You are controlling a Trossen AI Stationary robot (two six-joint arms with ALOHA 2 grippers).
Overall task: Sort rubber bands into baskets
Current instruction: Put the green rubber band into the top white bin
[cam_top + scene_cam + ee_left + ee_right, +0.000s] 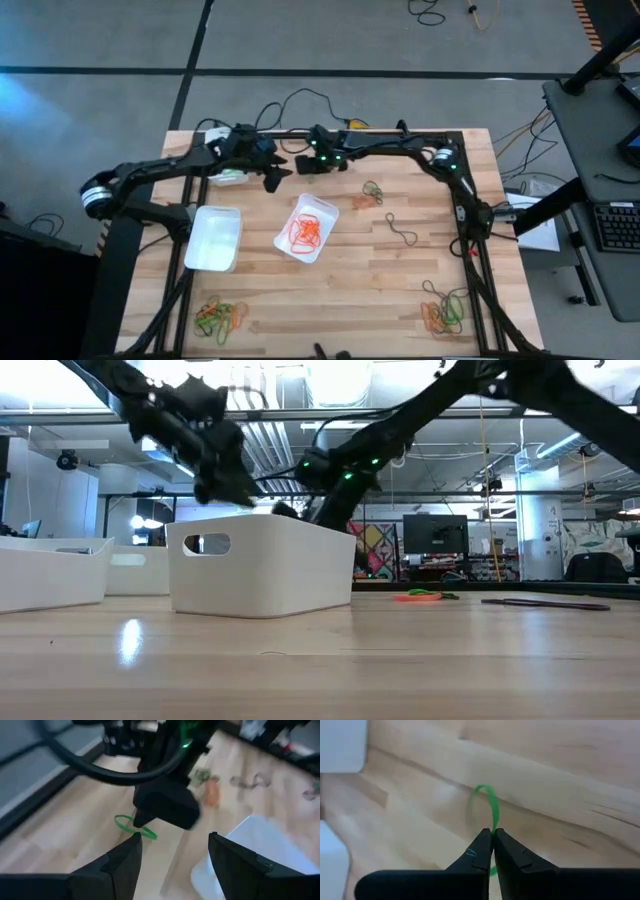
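My right gripper (493,836) is shut on a green rubber band (489,802), above the wood at the table's far middle (303,162). My left gripper (175,847) stands open just left of it (274,176), with nothing between its fingers. One basket (307,227) holds orange bands, a second (213,238) stands to its left, and a third (228,177) lies partly under my left arm. Loose rubber bands lie in heaps at the near left (220,315) and the near right (445,310). My right gripper pinches one strand of the green band (493,829) between its two fingertips, which slant down toward the table. The rest of the loop (131,825) sticks out past the tips, clear of the wood.
A few bands (372,192) and a dark one (401,232) lie on the right half of the table. Black cables run along the far edge (300,100). The low view shows a basket wall (262,565) close in front.
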